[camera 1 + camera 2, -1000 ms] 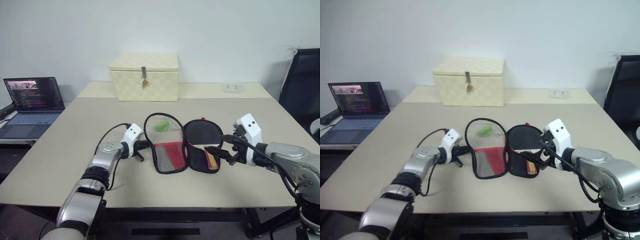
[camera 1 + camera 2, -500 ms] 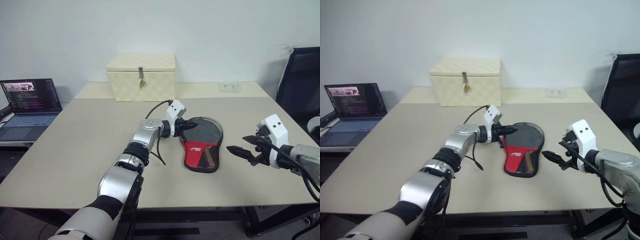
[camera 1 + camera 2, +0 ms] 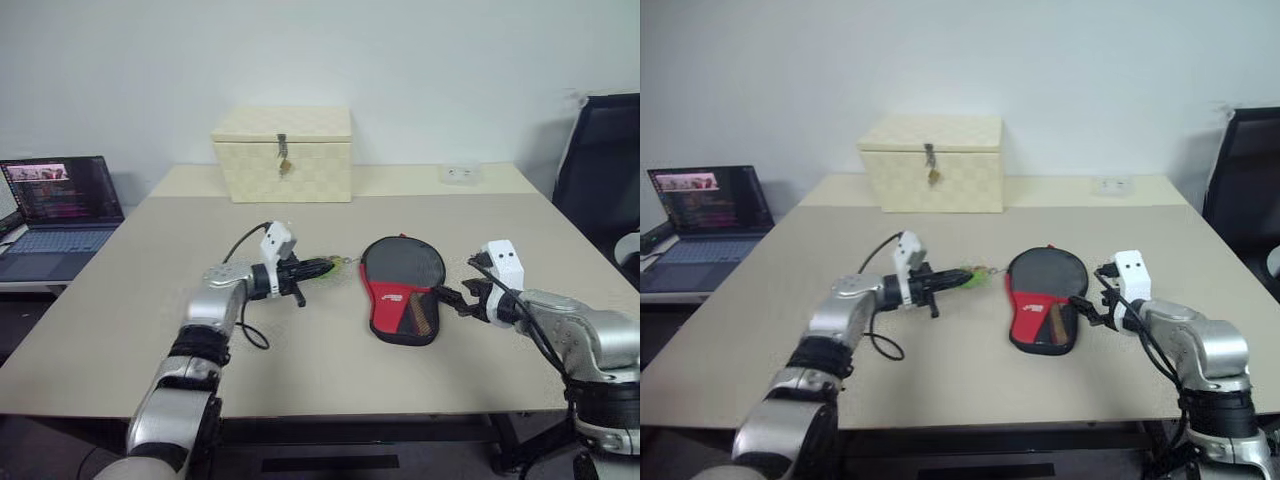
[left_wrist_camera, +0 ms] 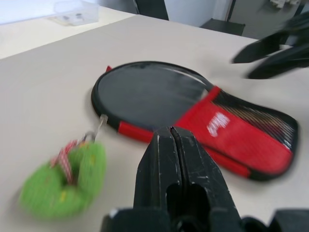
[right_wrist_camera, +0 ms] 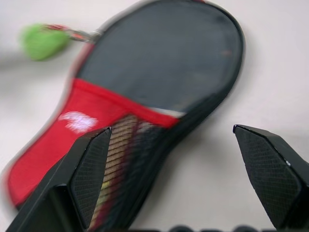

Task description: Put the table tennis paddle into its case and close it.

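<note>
The black and red paddle-shaped fabric case [image 3: 403, 290] lies folded shut. Left gripper [image 3: 322, 268], pinched together and empty, sits beside it. Right gripper [image 3: 448, 297] is spread wide. Zipping seems left.

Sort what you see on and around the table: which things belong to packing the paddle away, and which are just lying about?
Job in hand: case, folded shut; its green zipper tag; left gripper; right gripper.

Lying about: cream latched box; laptop; small clear container; black chair.
</note>
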